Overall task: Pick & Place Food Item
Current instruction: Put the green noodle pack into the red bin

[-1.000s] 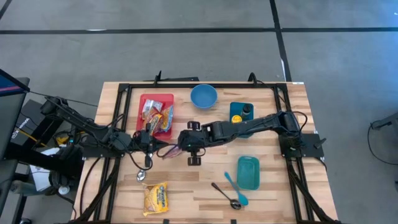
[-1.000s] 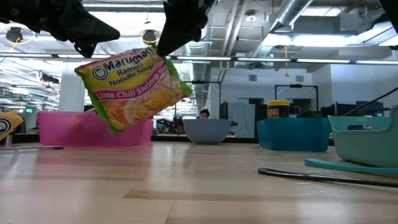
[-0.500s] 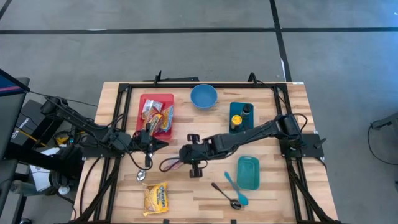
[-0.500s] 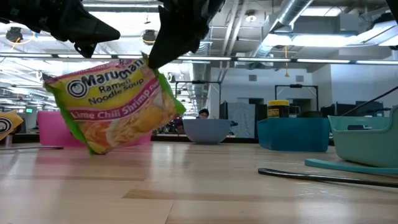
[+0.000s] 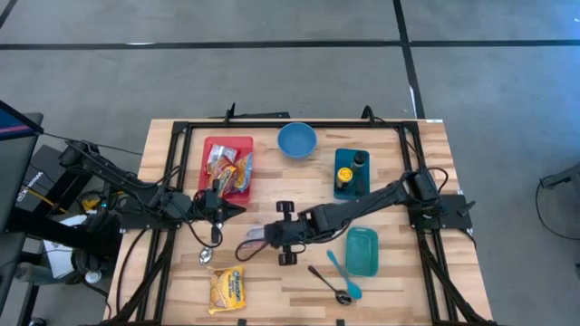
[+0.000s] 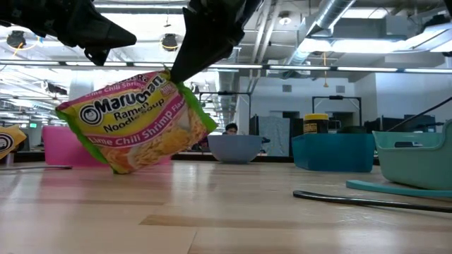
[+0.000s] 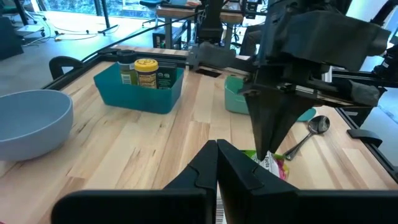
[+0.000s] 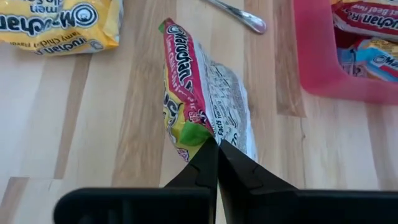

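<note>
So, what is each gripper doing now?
Left gripper: shut, holding nothing.
Right gripper: shut on the ramen packet, carried above the table.

Ramen noodle packet [image 6: 138, 120], pink and green, lime chili shrimp: hanging tilted by one corner above the worktop [image 6: 233, 212], near centre.

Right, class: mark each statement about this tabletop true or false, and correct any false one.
1. The right gripper is shut on the ramen packet. True.
2. The packet lies flat on the table. False: it hangs tilted, just above the wood.
3. The blue bowl holds the spoon. False: the spoon lies on the table beside the teal container.
4. Another yellow packet lies near the table's front edge. True.
5. The left gripper is open. False: shut, empty.
</note>
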### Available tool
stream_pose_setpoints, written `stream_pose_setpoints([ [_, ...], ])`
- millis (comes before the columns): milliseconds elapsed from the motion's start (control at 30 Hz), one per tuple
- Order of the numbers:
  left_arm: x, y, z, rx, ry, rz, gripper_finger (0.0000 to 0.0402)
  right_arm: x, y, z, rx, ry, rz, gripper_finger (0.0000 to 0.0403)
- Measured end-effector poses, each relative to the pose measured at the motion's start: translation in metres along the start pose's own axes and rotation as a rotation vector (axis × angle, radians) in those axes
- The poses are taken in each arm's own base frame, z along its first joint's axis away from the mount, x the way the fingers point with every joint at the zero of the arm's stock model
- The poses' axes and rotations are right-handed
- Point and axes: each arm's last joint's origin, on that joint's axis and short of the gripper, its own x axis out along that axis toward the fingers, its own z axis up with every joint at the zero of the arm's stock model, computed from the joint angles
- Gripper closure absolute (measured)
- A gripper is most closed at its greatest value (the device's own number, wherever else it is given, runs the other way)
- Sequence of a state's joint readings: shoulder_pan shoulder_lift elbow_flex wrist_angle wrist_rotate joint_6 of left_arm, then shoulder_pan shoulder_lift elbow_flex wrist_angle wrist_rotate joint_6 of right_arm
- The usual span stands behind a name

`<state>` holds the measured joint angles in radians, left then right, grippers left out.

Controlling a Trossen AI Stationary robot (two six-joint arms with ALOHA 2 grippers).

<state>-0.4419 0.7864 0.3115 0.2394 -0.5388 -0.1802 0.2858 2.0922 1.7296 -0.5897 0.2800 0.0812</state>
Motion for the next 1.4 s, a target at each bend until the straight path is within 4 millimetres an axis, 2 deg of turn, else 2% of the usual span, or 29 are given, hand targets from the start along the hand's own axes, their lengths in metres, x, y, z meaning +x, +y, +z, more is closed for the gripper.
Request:
stream_pose_setpoints([
  [367, 0.0, 0.0, 0.0, -0.001, 0.0, 0.0, 0.0402, -0.01, 0.029, -0.001, -0.027, -0.051, -0.127, 0.0403],
  [467, 0.0, 0.0, 0.0, 0.0, -0.001, 0.0, 0.0402, -0.011, 0.031, 0.003, -0.013, -0.096, -0.137, 0.0403],
  [600, 0.0, 0.0, 0.0, -0.001, -0.001, -0.001, 0.0402, -0.002, 0.027, 0.002, 0.02, -0.148, -0.147, 0.0403],
  [767, 0.0, 0.0, 0.0, -0.002, -0.003, -0.001, 0.0402, 0.018, 0.018, -0.011, 0.046, -0.177, -0.137, 0.0403],
  [1033, 0.0, 0.0, 0.0, -0.002, -0.003, -0.001, 0.0402, 0.028, 0.006, -0.019, 0.063, -0.176, -0.149, 0.0403],
  [1200, 0.0, 0.0, 0.0, -0.002, -0.003, -0.001, 0.0402, 0.038, -0.002, -0.034, 0.092, -0.127, -0.165, 0.0403],
  [1300, 0.0, 0.0, 0.0, -0.002, -0.003, -0.001, 0.0402, 0.031, -0.006, -0.04, 0.109, -0.123, -0.167, 0.0403],
  [1400, 0.0, 0.0, 0.0, -0.002, -0.003, -0.001, 0.0402, 0.013, -0.01, -0.046, 0.132, -0.138, -0.18, 0.0403],
])
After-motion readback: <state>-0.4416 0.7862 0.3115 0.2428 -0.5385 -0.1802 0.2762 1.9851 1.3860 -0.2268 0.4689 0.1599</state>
